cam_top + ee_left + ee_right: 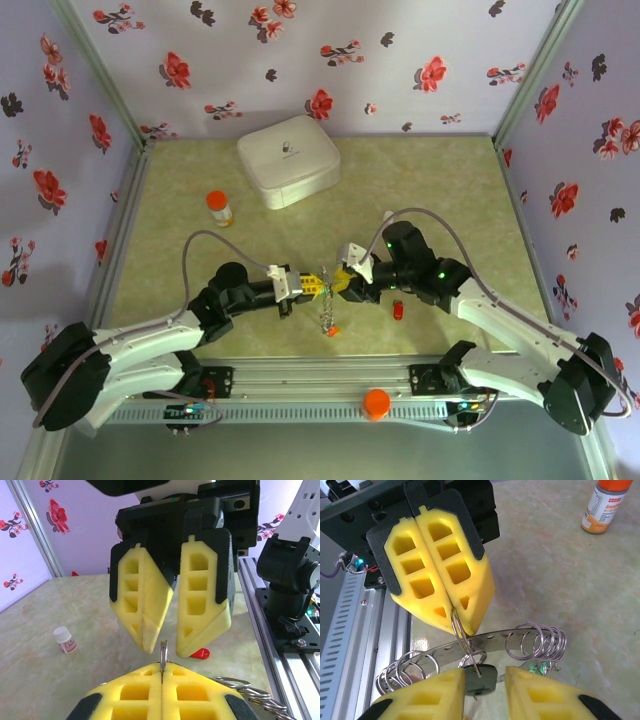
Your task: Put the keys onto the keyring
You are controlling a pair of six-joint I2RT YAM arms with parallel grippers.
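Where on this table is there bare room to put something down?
Bare: the back right of the table, between the white case and the right wall; also the left strip between the orange-capped bottle and the left wall. Crowded: front centre, where the left gripper and right gripper meet at the keyring, a red key beside them.

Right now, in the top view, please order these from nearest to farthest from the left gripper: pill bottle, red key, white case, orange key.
1. Orange key, directly beside the left gripper, on its near side.
2. Red key, farther off to the right.
3. Pill bottle, back left, and white case, at the back: too close to call between these two.
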